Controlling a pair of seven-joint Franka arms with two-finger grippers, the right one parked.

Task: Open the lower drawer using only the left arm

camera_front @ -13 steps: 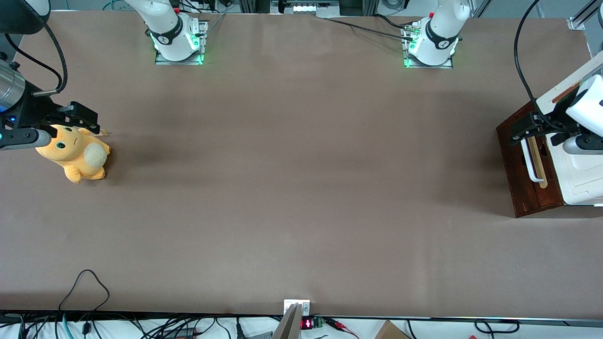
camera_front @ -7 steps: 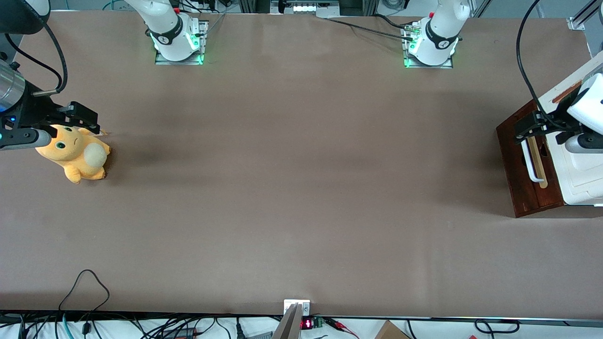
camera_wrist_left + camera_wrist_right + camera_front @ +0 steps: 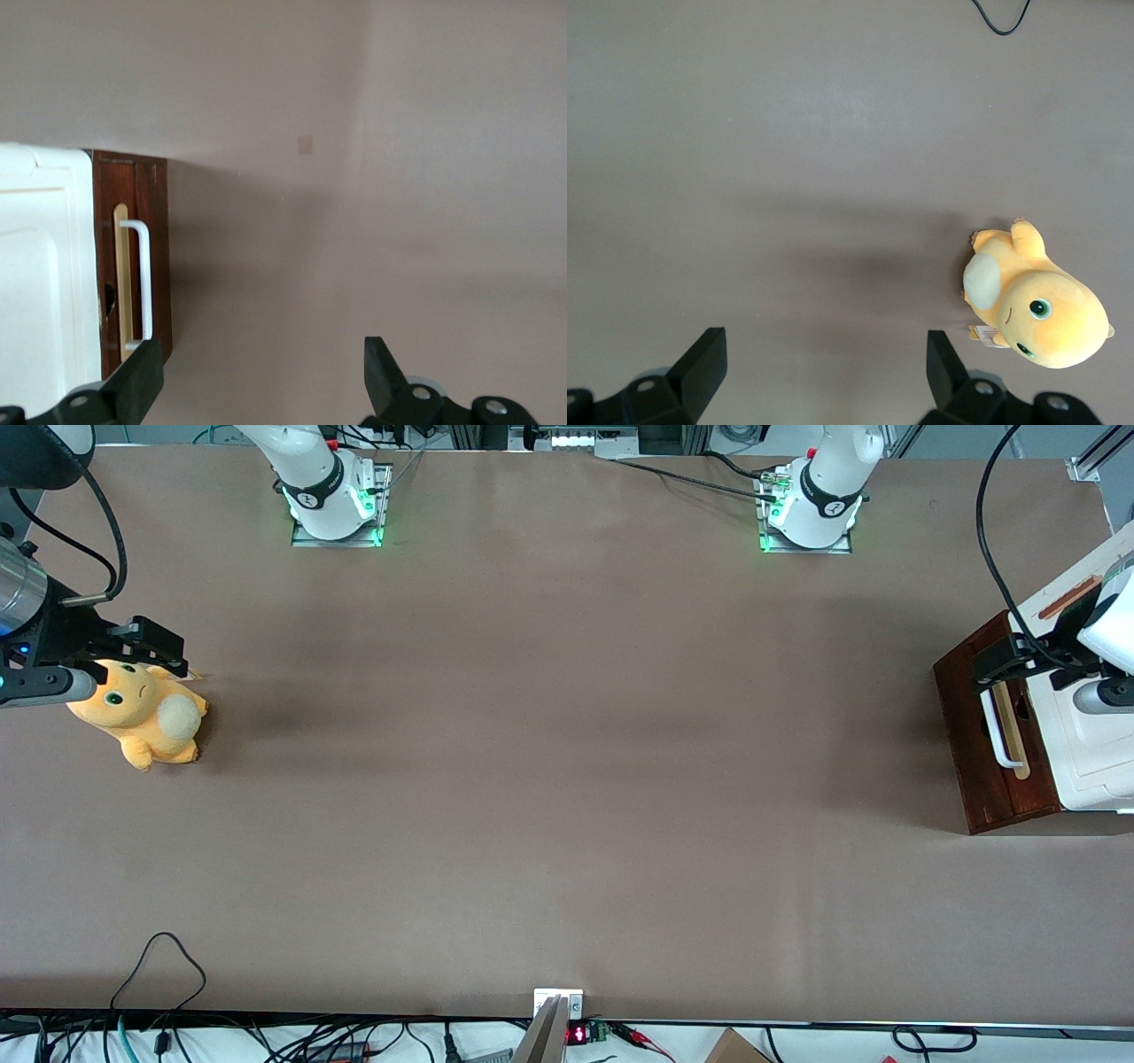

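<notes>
The lower drawer (image 3: 983,735) sits at the working arm's end of the surface (image 3: 567,779), under a white cabinet (image 3: 1094,753). The gripper (image 3: 263,372) hangs above the drawer's white handle (image 3: 994,731) with its fingers (image 3: 142,376) spread wide, holding nothing. A yellow plush toy (image 3: 142,713) lies toward the parked arm's end.

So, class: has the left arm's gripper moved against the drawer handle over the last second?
No. The gripper, jaws open, has only shifted slightly in the air above the white handle of the lower drawer, away from the front camera, and now sits above the handle's end.
</notes>
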